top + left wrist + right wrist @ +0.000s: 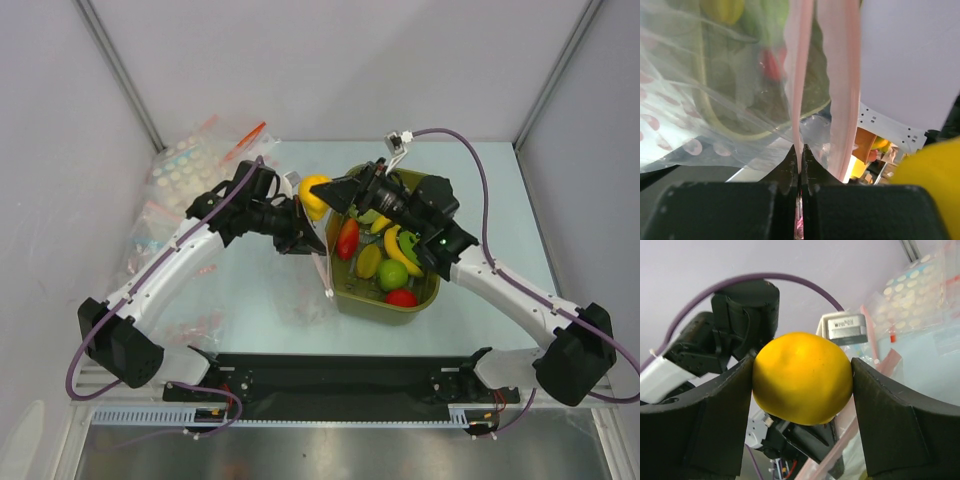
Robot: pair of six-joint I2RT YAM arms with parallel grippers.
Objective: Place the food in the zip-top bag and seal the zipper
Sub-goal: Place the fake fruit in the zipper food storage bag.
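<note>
My right gripper [322, 193] is shut on the yellow lemon [314, 196], which fills the right wrist view [801, 377] between both fingers, held above the bag's mouth. My left gripper [308, 238] is shut on the pink-red zipper strip [799, 90] of the clear zip-top bag [305, 285], holding the mouth up. The bag hangs between the arms, left of the olive tub [345, 292]. The tub holds yellow bananas [402, 247], a green apple [391, 274], a red tomato [402, 297] and other toy food.
Clear bags printed with pastel dots [185, 170] lie at the back left, with more bag packs along the left side [190, 328]. The enclosure's walls stand close on left, back and right.
</note>
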